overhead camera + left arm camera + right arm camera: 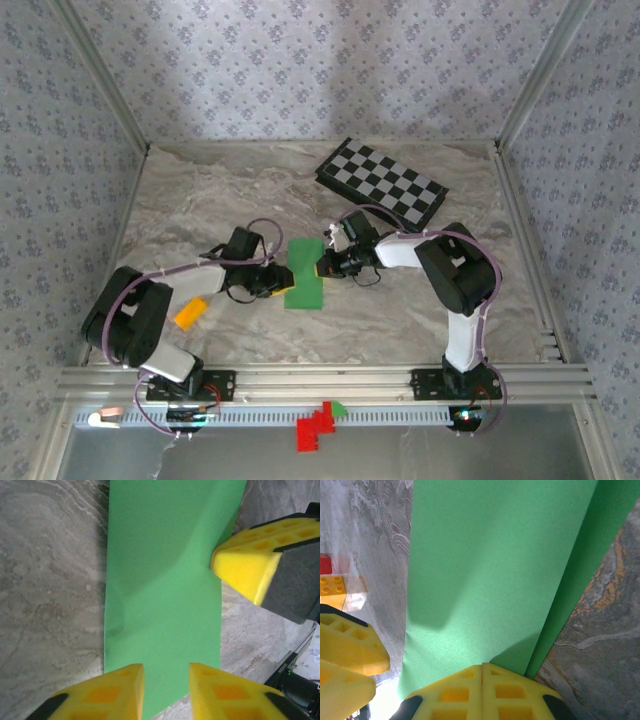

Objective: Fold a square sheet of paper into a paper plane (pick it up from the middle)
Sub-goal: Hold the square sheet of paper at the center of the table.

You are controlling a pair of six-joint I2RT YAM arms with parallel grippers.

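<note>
Left hand (pixel 279 283), top view: sits at the left edge of a thin, bright green sheet of paper (pixel 305 288). The sheet is folded to a long narrow strip and lies mid-bench on the grey marbled bench (pixel 420 320). Right hand (pixel 323 267) meets the strip's right edge, a little further back. A black-and-white checkerboard (pixel 385 185) lies well behind. A small orange plastic block (pixel 189 313) lies beside the left arm, apart from the paper.

Left wrist view: the left hand's yellow fingers (pixel 117 692) are spread, with a narrow gap between them. The strip's near end (pixel 160 590) shows through that gap. One yellow finger (pixel 245 565) of the right hand touches the strip's right edge, where the paper buckles upward.

Right wrist view: right hand (pixel 482 674) has its fingers pressed together, pinching the sheet's edge (pixel 485 570) beside a raised fold. The left hand's fingers (pixel 347 655) sit at the opposite edge. The orange block (pixel 332 591) and a red block (pixel 324 562) lie beyond them on the bench (pixel 600 630).
</note>
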